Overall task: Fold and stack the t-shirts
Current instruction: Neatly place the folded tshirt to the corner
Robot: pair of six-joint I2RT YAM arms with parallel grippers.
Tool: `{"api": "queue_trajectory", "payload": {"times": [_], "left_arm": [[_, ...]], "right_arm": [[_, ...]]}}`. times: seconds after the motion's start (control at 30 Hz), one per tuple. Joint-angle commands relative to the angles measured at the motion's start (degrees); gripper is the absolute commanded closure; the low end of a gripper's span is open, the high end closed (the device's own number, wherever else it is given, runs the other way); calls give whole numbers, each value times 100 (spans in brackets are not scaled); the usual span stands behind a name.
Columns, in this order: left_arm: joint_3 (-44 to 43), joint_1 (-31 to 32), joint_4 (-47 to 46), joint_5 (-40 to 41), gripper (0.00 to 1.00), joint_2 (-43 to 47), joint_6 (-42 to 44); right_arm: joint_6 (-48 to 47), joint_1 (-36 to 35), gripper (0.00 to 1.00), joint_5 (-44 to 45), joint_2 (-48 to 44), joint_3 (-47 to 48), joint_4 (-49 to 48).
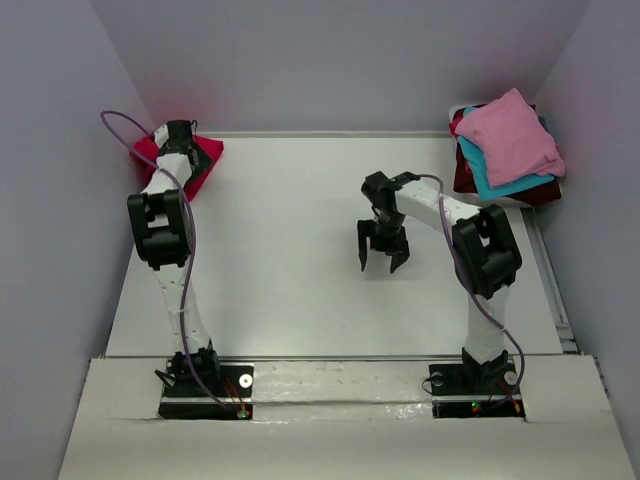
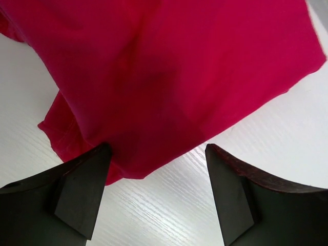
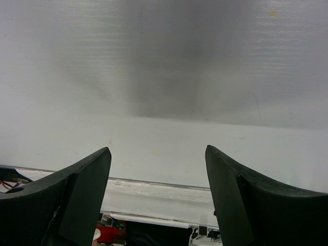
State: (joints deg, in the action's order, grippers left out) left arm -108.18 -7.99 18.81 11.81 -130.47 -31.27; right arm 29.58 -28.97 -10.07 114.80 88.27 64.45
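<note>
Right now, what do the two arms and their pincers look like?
The left arm and right arm are white tubes with chunky black joints, each trailing a thin purple cable. The left pincer and right pincer are matte black, with two wedge-shaped fingers.

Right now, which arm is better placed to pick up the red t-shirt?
Left. The left tool hangs open right at the crimson t-shirt in the far left corner. The right tool, open too, is over the table near its middle, away from that shirt.
</note>
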Motion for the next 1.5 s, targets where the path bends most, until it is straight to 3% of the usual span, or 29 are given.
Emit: {"api": "queue_trajectory", "payload": {"times": [0.0, 0.37, 0.87, 1.1, 1.47], "left_arm": [[-423, -1, 378, 146, 14, -215, 103], [-467, 61, 299, -837, 15, -435, 94], [-862, 500, 220, -1594, 15, -610, 147], [-802, 500, 194, -1603, 16, -514, 173], [-362, 500, -263, -1357, 15, 400, 270]], "right_arm": [[30, -56, 20, 5, 16, 200, 95], [74, -56, 20, -48, -19, 50, -11], [21, -56, 20, -66, -72, -90, -90], [13, -56, 20, -83, -90, -135, -143], [-23, -56, 20, -145, -81, -161, -213]]}}
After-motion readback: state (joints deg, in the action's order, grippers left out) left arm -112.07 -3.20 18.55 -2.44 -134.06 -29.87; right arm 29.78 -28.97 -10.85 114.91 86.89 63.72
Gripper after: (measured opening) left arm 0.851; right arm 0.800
